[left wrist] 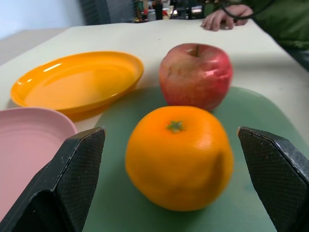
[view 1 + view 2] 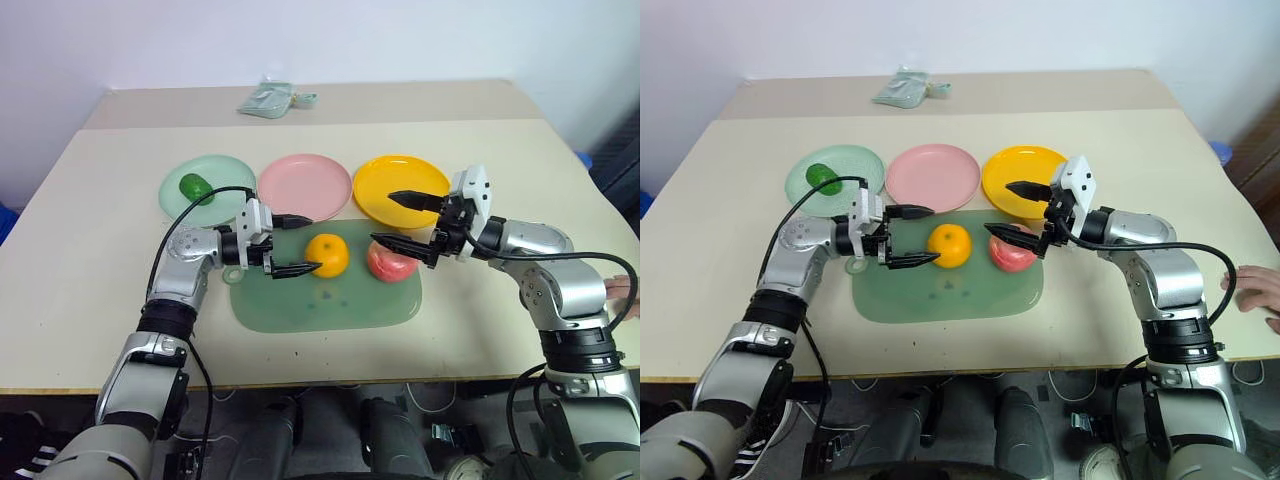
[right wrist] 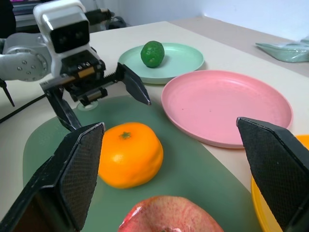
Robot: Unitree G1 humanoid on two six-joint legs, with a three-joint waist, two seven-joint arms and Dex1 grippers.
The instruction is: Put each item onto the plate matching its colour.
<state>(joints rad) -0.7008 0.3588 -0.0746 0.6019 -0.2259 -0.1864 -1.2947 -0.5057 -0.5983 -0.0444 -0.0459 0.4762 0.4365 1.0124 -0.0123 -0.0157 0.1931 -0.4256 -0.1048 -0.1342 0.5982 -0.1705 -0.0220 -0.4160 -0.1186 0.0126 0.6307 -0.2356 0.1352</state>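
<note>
A round orange (image 2: pixel 327 255) and a red-pink apple (image 2: pixel 392 263) lie side by side on a pale green mat (image 2: pixel 325 305). The dark green glossy piece (image 2: pixel 194 186) rests on the mint green plate (image 2: pixel 228 170). Beside it stand the pink plate (image 2: pixel 305 185) and the yellow-orange plate (image 2: pixel 385 178), both bare. My left gripper (image 2: pixel 315 242) is open, level, its fingers just left of the orange (image 1: pixel 178 157) and straddling its near side without touching it. My right gripper (image 2: pixel 381 217) is open above the apple's left edge, holding nothing.
A pale green packet (image 2: pixel 270 98) lies at the table's far edge. A person's hand (image 2: pixel 1252 290) rests on the table's right edge. Bare tabletop lies left and right of the mat.
</note>
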